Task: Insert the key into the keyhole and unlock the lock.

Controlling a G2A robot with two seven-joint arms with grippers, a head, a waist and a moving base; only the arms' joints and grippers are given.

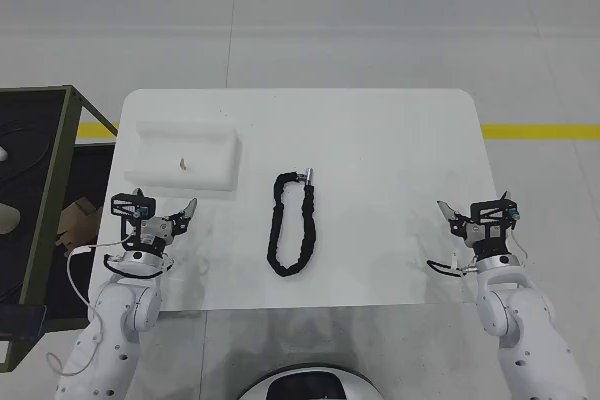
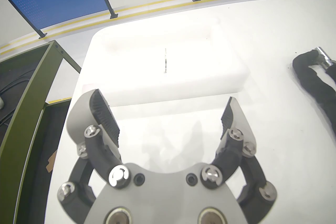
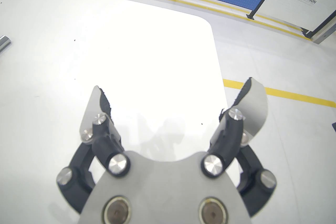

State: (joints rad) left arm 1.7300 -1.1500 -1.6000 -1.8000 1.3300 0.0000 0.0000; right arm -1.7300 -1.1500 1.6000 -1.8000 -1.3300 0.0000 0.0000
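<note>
A black fabric-covered chain lock (image 1: 291, 225) lies in a closed loop at the middle of the white table (image 1: 380, 140), its silver cylinder end (image 1: 304, 178) at the far side. That metal end (image 2: 323, 57) also shows in the left wrist view, and its tip (image 3: 4, 42) in the right wrist view. A small thin key (image 1: 182, 163) stands in a white foam block (image 1: 185, 155) at the back left; it is the dark sliver (image 2: 165, 61) in the left wrist view. My left gripper (image 1: 160, 211) is open near the front left, just in front of the block. My right gripper (image 1: 443, 237) is open near the front right edge.
A dark green metal frame cart (image 1: 50, 200) holding cables and a cardboard piece stands against the table's left side. A yellow floor line (image 1: 550, 131) runs beyond the right edge. Blue and white panels stand behind the table.
</note>
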